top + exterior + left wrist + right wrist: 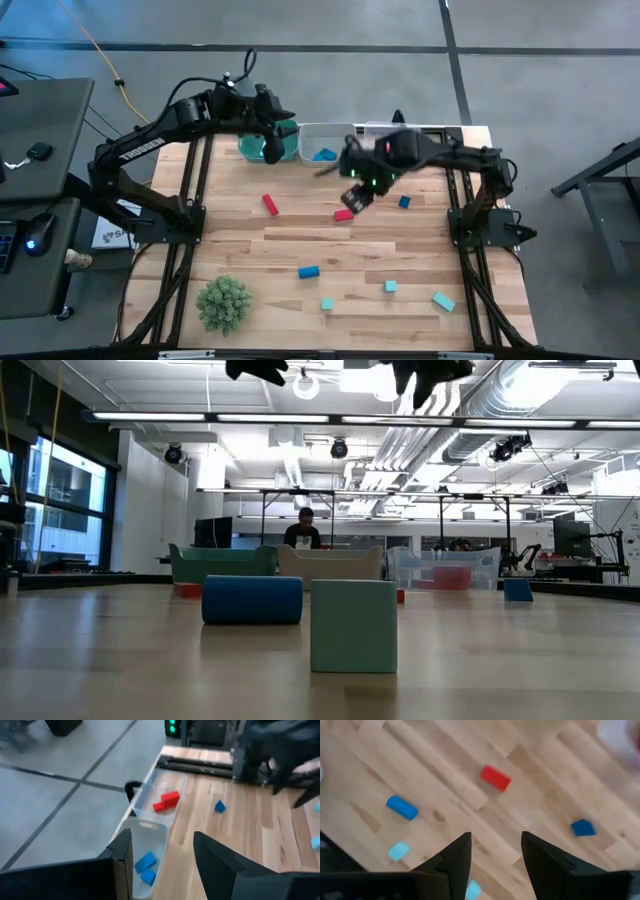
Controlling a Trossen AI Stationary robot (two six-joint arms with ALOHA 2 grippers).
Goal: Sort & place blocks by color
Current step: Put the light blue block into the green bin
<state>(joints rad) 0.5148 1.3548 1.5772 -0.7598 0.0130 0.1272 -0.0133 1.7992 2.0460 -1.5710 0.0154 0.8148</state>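
Both grippers hang open above the table and hold nothing. My left gripper (272, 150) (162, 855) is over the far bins: a teal bin (262, 146), a whitish-grey bin (159, 831) with two blue blocks (145, 864), and a clear bin (150, 795) with red blocks (166, 801). My right gripper (356, 192) (495, 852) points down over the table's middle, above a red block (495, 777). Another red block (270, 204), blue blocks (404, 202) (309, 271) and teal blocks (327, 304) (390, 286) (443, 300) lie flat on the wood.
A green spiky plant ball (223, 303) sits at the near left corner. The arms' frames stand on the table's left and right edges. In the low view, a blue bar (252, 600) and a teal cube (353, 625) lie close, and a person is behind the bins.
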